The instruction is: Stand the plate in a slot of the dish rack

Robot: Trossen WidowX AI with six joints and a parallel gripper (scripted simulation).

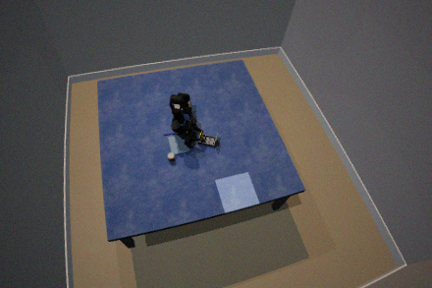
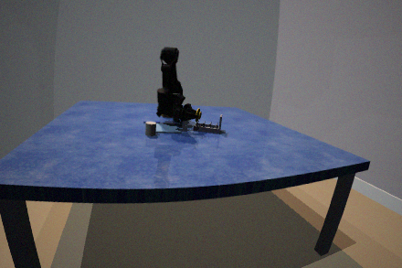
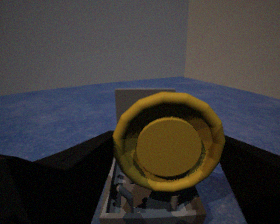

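Note:
The yellow plate (image 1: 201, 135) (image 2: 198, 113) (image 3: 170, 146) stands on edge, its round face filling the middle of the wrist view. My gripper (image 3: 166, 139) is shut on the plate, one dark finger at each side of its rim. The grey dish rack (image 1: 210, 141) (image 2: 209, 129) (image 3: 152, 218) lies on the table, with its tall end panel at the far end. In the exterior view the plate is above the near end of the rack. The plate hides part of the rack's slots in the wrist view.
A light blue square (image 1: 176, 144) (image 2: 168, 129) lies beside the arm, partly hidden by it. A pale cylinder (image 1: 171, 156) (image 2: 151, 129) stands next to it. A thin dark item (image 1: 168, 135) lies behind the square. A pale patch (image 1: 237, 192) shows near the table's front edge.

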